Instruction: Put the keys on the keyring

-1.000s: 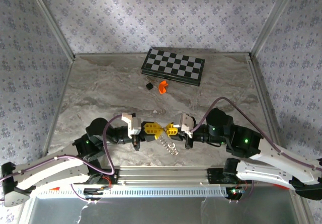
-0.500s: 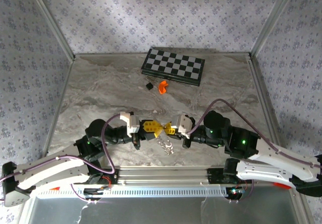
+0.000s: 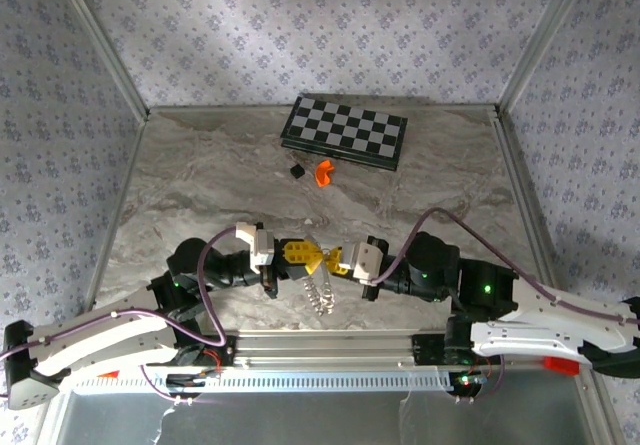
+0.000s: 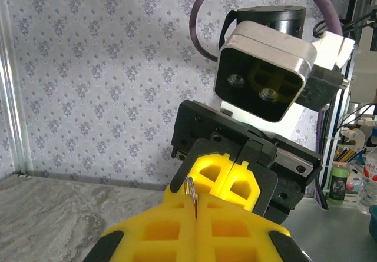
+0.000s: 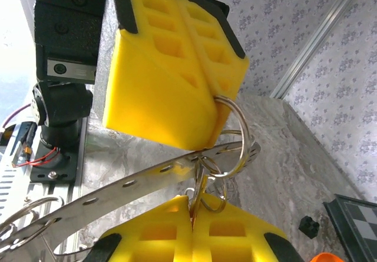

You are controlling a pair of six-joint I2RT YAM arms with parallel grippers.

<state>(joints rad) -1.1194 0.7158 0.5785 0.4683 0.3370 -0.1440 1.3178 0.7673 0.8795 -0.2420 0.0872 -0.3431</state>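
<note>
Grippers first: you have both pinched tight, tip to tip, over the near part of the desk (image 3: 200, 185). In the overhead view your left gripper (image 3: 305, 255) and your right gripper (image 3: 341, 261) point at each other with their yellow fingertips almost touching. The keyring (image 3: 318, 293) hangs between and below them as a short silvery dangle. You cannot tell from above whether its lower end touches the desk.

Your right wrist view shows how it is held. A split ring (image 5: 237, 133) comes out of the seam at the tip of the left gripper's yellow fingers, so that gripper is clenched on the keyring. Smaller rings linked into it run down into the seam between your right gripper's own fingers, which are clenched on the keyring too. A flat metal strip (image 5: 129, 182) punched with a row of holes passes through those rings and slopes away to the lower left of that view.

From your left wrist, a thin loop of wire (image 4: 189, 190) stands up out of the closed seam of the left fingers. It sits just in front of the right gripper's closed yellow fingers.

Well back on the desk, apart from all this, lies a chessboard (image 3: 345, 132). A small black cube (image 3: 296, 170) and an orange curved piece (image 3: 323, 172) sit side by side just in front of it.
</note>
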